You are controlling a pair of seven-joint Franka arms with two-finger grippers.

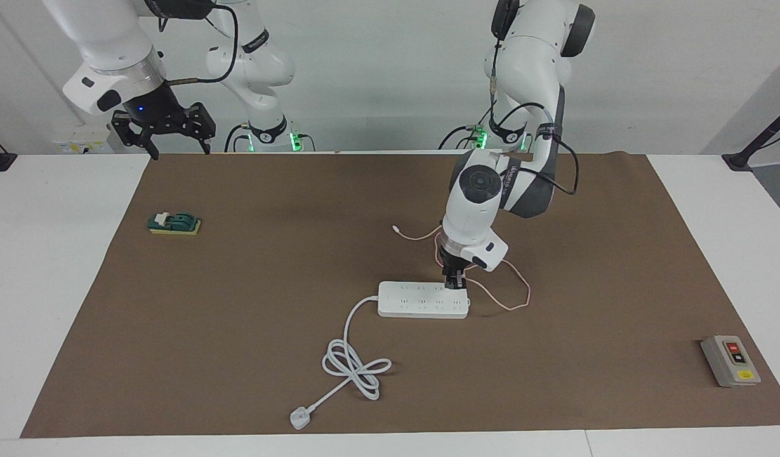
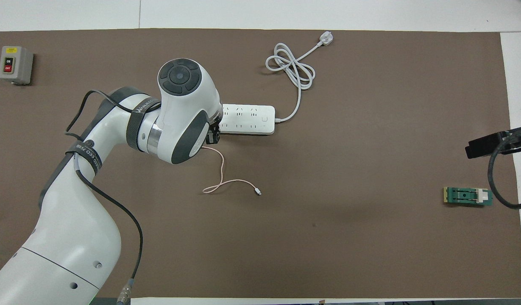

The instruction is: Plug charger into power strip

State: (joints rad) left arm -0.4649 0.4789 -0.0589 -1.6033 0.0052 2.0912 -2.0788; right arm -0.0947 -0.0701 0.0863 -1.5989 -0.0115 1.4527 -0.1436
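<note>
In the facing view, the left gripper [image 1: 454,283] stands at centre frame, pressed down on the end of the power strip [image 1: 421,299], fingers partly closed; whether the charger sits between them is hidden, though its pink cable [image 1: 513,298] loops beside the strip. The right gripper [image 1: 172,147] waits at upper left with fingers spread wide, holding nothing. In the overhead view, the left arm covers that end of the power strip [image 2: 247,119] at centre, the cable [image 2: 226,181] trailing lower, and the right gripper [image 2: 493,144] shows at the right edge.

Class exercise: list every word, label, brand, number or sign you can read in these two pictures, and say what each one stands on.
"ON": on the top button of the grey switch box.
"OFF": on its red button below.
Yellow sticker on the switch box: too small to read.
Lettering on the black strap around the left arm: only partly legible, not readable with certainty.
Power strip, green block: no readable text.
</note>
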